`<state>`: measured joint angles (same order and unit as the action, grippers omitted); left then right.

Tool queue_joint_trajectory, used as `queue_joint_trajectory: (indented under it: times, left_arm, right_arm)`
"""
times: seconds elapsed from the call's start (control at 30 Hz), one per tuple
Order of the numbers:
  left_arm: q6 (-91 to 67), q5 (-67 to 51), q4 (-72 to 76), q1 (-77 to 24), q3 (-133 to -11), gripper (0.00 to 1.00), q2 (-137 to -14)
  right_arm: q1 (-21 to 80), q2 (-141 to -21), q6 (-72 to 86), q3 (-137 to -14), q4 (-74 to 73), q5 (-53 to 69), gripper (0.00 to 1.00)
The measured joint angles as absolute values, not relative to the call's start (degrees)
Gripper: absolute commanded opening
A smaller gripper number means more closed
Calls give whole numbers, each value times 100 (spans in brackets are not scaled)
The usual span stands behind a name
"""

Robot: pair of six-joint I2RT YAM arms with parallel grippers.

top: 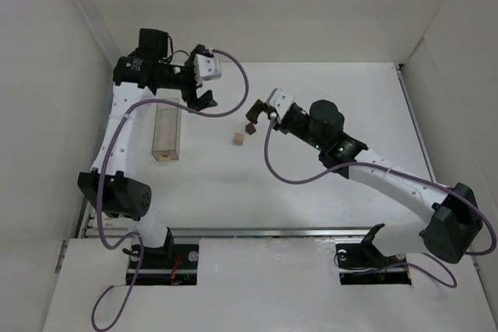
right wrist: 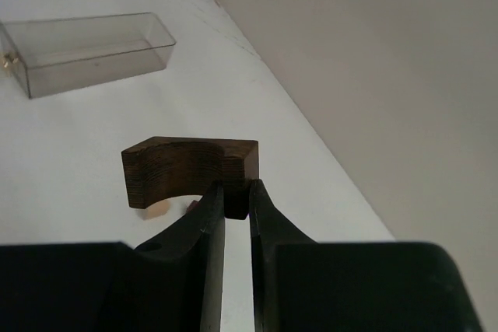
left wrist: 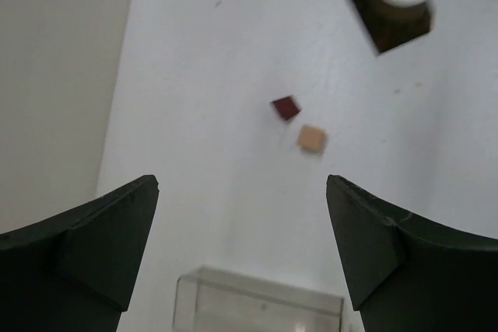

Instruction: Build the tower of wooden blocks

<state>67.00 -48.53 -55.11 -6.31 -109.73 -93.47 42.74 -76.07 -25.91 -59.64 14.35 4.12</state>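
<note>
Pinching dark brown block [right wrist: 187, 169] by one end in clenched right hand [right wrist: 236, 207], aloft at twelve o'clock of maroon pointed piece [top: 250, 127] and tan cube [top: 239, 139] on worktop [top: 233, 192]. Holding left hand [left wrist: 241, 192] released. Judging block light, stiff, smooth; gripping flat faces against pivoting.

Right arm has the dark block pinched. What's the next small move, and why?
Probably hold the dark brown block up toward the open left gripper, to hand it over. The right gripper has its jaws shut on the block, off the table, and the cube sits bare near the maroon piece.
</note>
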Motion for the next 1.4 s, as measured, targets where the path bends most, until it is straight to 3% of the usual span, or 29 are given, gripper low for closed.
queue_joint_trajectory:
  times: [0.2, 0.4, 0.57, 0.8, 0.97, 1.33, 1.4]
  left_arm:
    - [6934, -5841, -6165, -1221, -10951, 87, -9546]
    - [6851, -6532, -6259, -1446, -10753, 73, -9677]
    - [6785, -7063, -6351, -1684, -10429, 71, -9841]
    - [6576, -7564, -6405, -1787, -10407, 59, -10278]
    - [6490, -7679, -6484, -1780, -10407, 44, -10333]
    - [6401, -7813, -6521, -1763, -10425, 46, -10455]
    - [6394, -7830, -6497, -1763, -10427, 38, -10479]
  right_arm:
    - [4283, -7535, -4099, -5542, 1511, 1400, 0]
    - [4281, -7437, -4790, -5537, 1599, 1756, 0]
    - [4281, -7371, -4980, -5540, 1745, 1970, 0]
    - [4281, -7382, -5113, -5540, 1756, 2049, 0]
    - [4278, -7400, -5188, -5540, 1763, 2008, 0]
    - [4313, -7550, -5212, -5540, 1815, 2073, 0]
    - [4357, -7561, -5212, -5542, 1815, 2110, 0]
